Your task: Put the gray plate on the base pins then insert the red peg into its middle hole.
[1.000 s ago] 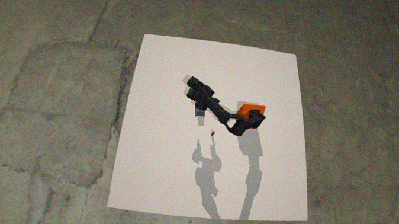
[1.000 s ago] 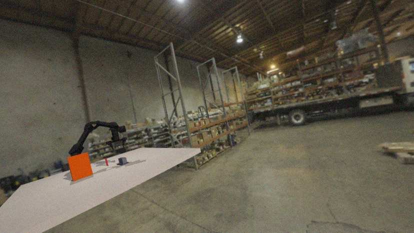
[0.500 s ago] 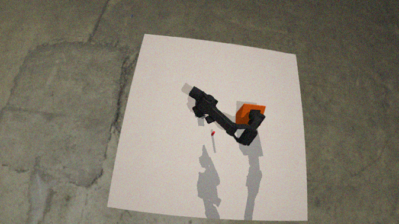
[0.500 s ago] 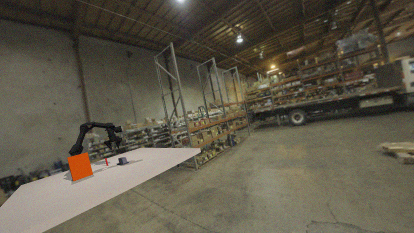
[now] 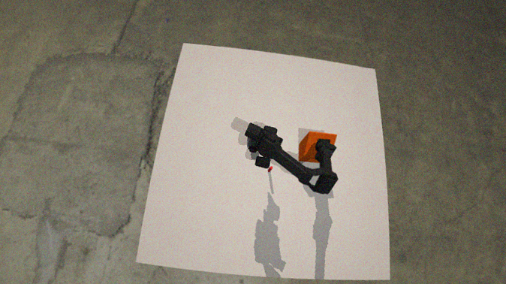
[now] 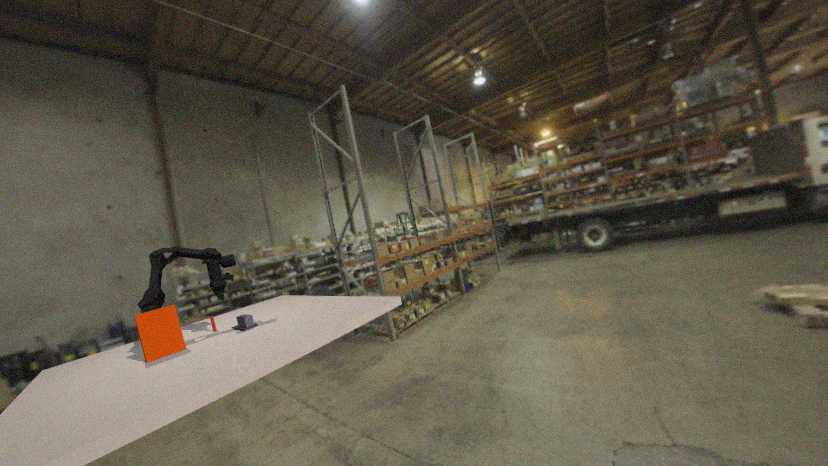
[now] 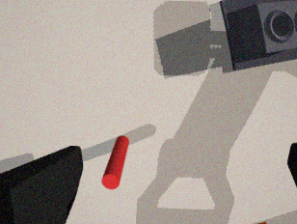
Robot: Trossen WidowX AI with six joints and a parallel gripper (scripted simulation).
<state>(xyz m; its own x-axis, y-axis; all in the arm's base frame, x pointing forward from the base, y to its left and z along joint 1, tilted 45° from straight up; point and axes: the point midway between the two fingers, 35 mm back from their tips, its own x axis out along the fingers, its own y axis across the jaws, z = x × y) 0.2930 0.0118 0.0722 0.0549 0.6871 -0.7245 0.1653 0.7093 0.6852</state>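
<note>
The gray plate [image 6: 245,320] [image 7: 266,42] sits on the darker base [image 6: 253,328] [image 7: 240,41]. It looks level from above, but I cannot tell how far down on the pins it is. One open hole of the plate shows at the top right of the wrist view; the others are cut off. In the top view the arm hides plate and base. The red peg [image 5: 270,168] [image 6: 213,324] [image 7: 117,161] stands upright on the table, apart from the base. My gripper [image 6: 220,294] [image 7: 191,157] is open and empty, high above the table. The peg shows between its fingers in the wrist view, nearer the left one.
A large orange block [image 5: 310,148] [image 6: 161,334] stands on the white table [image 5: 219,84] [image 6: 220,382] near the arm's foot, with part of the arm over it in the top view. Shadows of the arm fall across the table. Concrete floor and warehouse racks lie beyond the table's edges.
</note>
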